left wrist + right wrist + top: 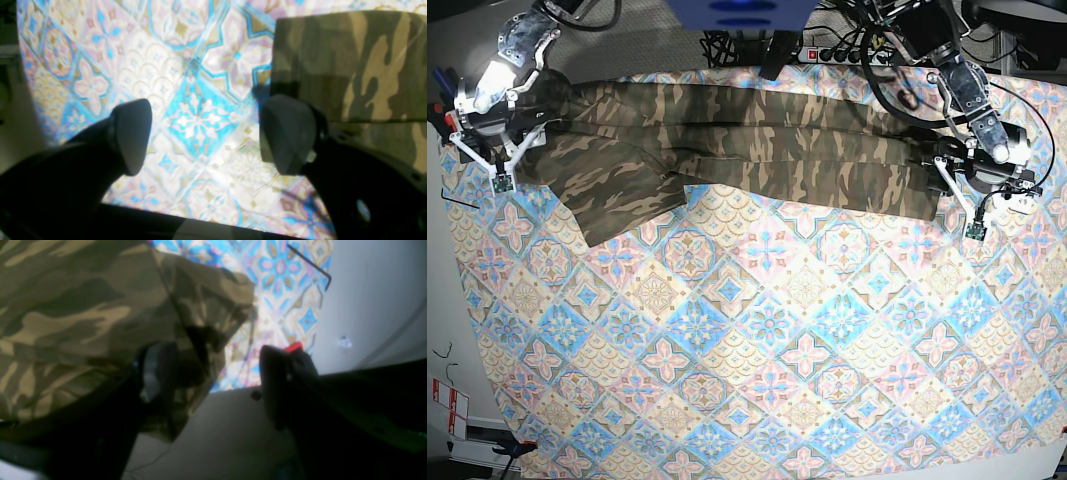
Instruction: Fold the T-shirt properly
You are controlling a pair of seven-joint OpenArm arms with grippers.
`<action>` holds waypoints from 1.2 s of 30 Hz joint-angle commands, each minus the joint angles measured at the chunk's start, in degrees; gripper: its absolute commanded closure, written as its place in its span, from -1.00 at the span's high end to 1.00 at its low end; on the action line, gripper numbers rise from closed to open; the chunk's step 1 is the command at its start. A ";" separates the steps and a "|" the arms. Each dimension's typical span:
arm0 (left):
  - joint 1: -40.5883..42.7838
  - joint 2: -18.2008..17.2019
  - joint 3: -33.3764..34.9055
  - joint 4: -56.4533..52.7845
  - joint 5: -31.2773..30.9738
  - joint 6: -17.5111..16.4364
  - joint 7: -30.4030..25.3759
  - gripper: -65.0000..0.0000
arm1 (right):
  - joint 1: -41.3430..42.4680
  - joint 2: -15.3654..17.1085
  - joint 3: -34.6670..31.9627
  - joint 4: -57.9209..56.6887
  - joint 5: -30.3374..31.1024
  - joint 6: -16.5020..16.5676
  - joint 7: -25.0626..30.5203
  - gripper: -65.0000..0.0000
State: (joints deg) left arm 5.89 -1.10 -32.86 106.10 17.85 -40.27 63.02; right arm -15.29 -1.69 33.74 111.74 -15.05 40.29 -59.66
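Note:
The camouflage T-shirt [727, 145] lies as a long band across the far side of the table, one sleeve spread toward the front at its left end. My left gripper [962, 205] stands at the band's right end. It is open [208, 136], with only tablecloth between its fingers and the T-shirt's edge [350, 66] just beyond the right fingertip. My right gripper [502, 160] hovers over the left end. Its jaws are apart [217, 376], and a corner of the T-shirt [83, 316] lies below the gap beside the left finger [156, 373].
The tile-patterned tablecloth [767, 330] covers the whole table. A power strip and cables [857, 45] lie behind the far edge. A thin black L-shaped rod lies at the tablecloth's edge near the right gripper. Grey floor [367, 306] borders the table edge.

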 commanded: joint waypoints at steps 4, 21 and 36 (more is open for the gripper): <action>0.75 -1.75 0.03 0.66 -4.00 0.27 -0.56 0.67 | 1.97 3.85 -6.18 0.92 0.41 -0.29 0.80 0.18; 1.27 -1.75 -0.06 0.66 -4.79 0.27 -0.56 0.67 | 16.74 6.05 -14.70 -23.17 0.24 -0.29 7.48 0.18; 1.19 -1.75 -0.06 0.66 -4.70 0.27 -0.56 0.67 | 22.37 7.36 -14.79 -44.89 0.06 -0.29 16.54 0.18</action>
State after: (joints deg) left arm 7.51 -2.26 -32.82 105.89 13.21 -40.32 63.00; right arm 6.85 5.78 19.11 67.11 -13.28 40.62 -42.54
